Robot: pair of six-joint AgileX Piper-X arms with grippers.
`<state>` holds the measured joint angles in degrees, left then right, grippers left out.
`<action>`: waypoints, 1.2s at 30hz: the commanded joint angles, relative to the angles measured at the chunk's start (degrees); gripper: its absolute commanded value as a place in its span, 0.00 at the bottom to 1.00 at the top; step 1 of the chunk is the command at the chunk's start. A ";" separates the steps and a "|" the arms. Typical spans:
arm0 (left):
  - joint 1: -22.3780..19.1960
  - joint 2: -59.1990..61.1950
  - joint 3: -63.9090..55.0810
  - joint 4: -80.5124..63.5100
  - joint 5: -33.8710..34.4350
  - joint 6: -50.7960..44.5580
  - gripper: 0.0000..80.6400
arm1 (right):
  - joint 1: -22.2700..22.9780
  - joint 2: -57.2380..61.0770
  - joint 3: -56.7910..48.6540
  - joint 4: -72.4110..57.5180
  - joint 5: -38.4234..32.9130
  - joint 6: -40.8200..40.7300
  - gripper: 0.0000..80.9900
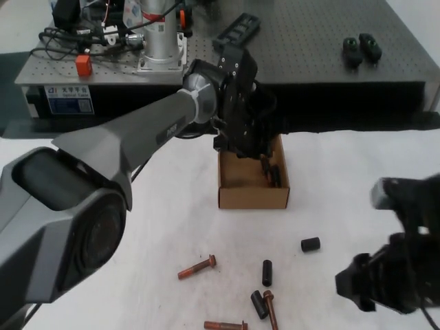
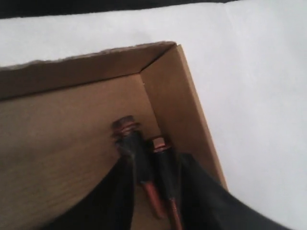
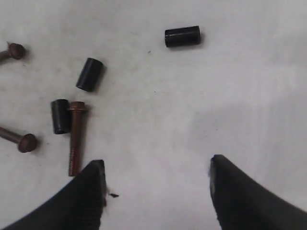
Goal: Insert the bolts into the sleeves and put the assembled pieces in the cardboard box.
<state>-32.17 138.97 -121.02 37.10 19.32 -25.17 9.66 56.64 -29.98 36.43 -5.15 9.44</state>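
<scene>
My left gripper (image 1: 249, 146) hangs over the far end of the cardboard box (image 1: 251, 196). Its fingers (image 2: 206, 196) stand open inside the box (image 2: 182, 96). Two assembled pieces, one (image 2: 131, 146) beside the other (image 2: 163, 165), lie between them in the corner by the box wall. In the high view these pieces (image 1: 272, 172) rest along the box's right wall. My right gripper (image 3: 156, 167) is open and empty above the white table, near the front right (image 1: 354, 282). Before it lie three black sleeves (image 3: 182, 36) (image 3: 89, 74) (image 3: 61, 116) and a copper bolt (image 3: 76, 136) beside the last sleeve.
Two more bolts (image 3: 9, 51) (image 3: 19, 140) lie further off; in the high view loose bolts (image 1: 197, 267) (image 1: 225, 325) sit near the front edge. A dark perforated bench (image 1: 309, 41) with cables and small parts stands behind the white table.
</scene>
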 commanded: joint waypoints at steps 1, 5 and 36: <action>0.09 -2.83 -0.91 2.06 3.33 -0.47 0.29 | -0.17 10.50 -5.43 -1.00 0.72 -7.15 0.57; 0.05 -8.77 -0.78 9.97 -4.54 8.64 0.29 | -0.17 19.72 -13.05 0.98 3.27 -14.25 0.57; 0.51 -55.12 51.58 2.87 -16.47 22.71 0.29 | 2.69 54.62 -41.85 17.13 12.38 -42.09 0.46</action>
<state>-31.69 85.14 -69.62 40.77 3.72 -4.31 11.02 109.28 -71.21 53.19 6.94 -31.29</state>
